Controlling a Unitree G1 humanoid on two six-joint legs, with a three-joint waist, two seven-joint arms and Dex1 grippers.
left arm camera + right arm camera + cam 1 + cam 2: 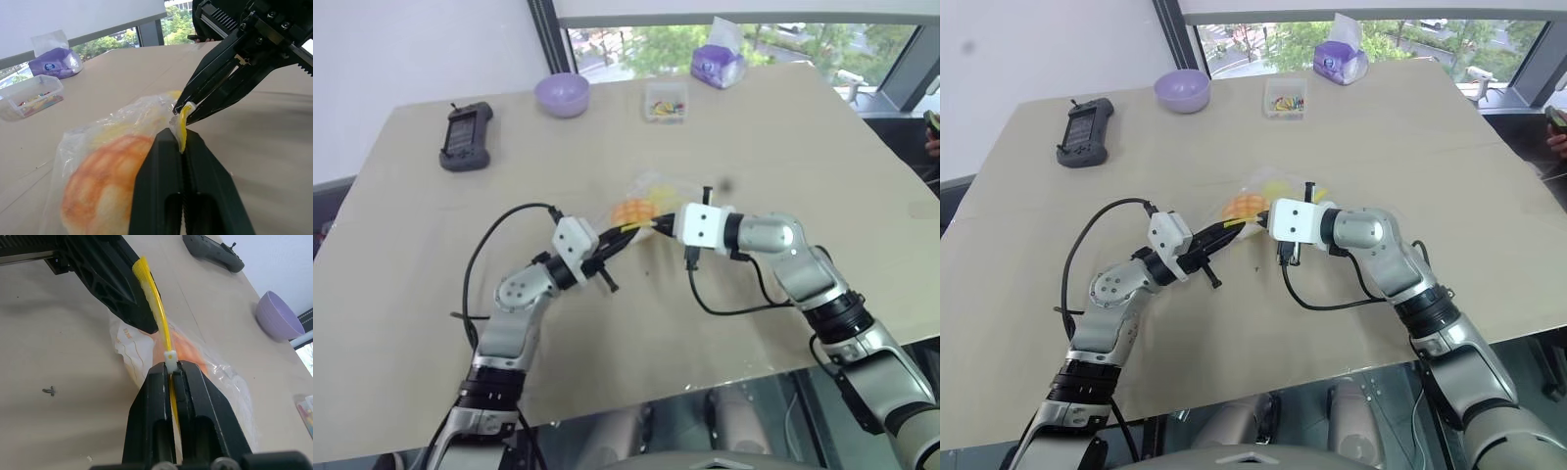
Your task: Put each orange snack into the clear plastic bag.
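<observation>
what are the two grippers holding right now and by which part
Both hold the clear crinkly plastic bag by its yellow zip strip: the left gripper and the right gripper each have jaws shut on it.

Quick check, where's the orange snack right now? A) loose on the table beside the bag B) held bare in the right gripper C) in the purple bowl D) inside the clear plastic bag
D: the left wrist view shows the orange snack behind the film of the clear plastic bag, with the left gripper and right gripper both shut on the bag's yellow zip strip.
</observation>
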